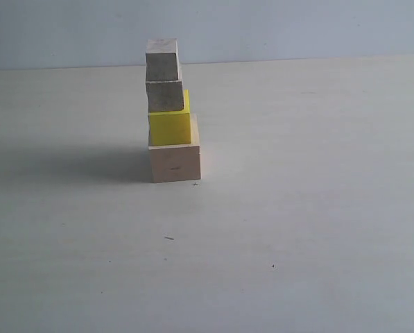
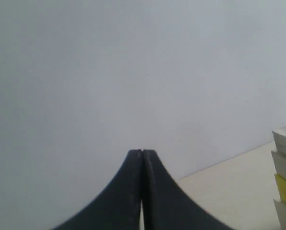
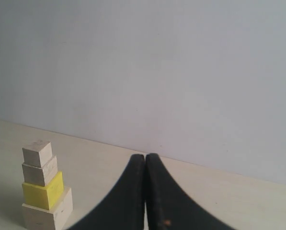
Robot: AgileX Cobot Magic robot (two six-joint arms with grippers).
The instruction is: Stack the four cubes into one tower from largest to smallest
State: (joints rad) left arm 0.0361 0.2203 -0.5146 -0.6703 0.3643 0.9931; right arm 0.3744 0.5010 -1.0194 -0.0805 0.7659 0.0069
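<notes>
Jaws on both arms sit pressed together, empty, away from the tower (image 1: 170, 111) (largest cube (image 1: 175, 161) lowest, seemingly for steadiness).

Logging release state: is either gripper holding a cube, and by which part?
Nothing is held. The left gripper and right gripper are shut and empty, apart from the tower of three pale wood cubes and one yellow.

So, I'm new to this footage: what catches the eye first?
A four-cube tower stands left of centre on the pale table, and its yellow cube, second from the bottom, is the only bright colour. The left gripper and right gripper are both shut, clear of it.
</notes>
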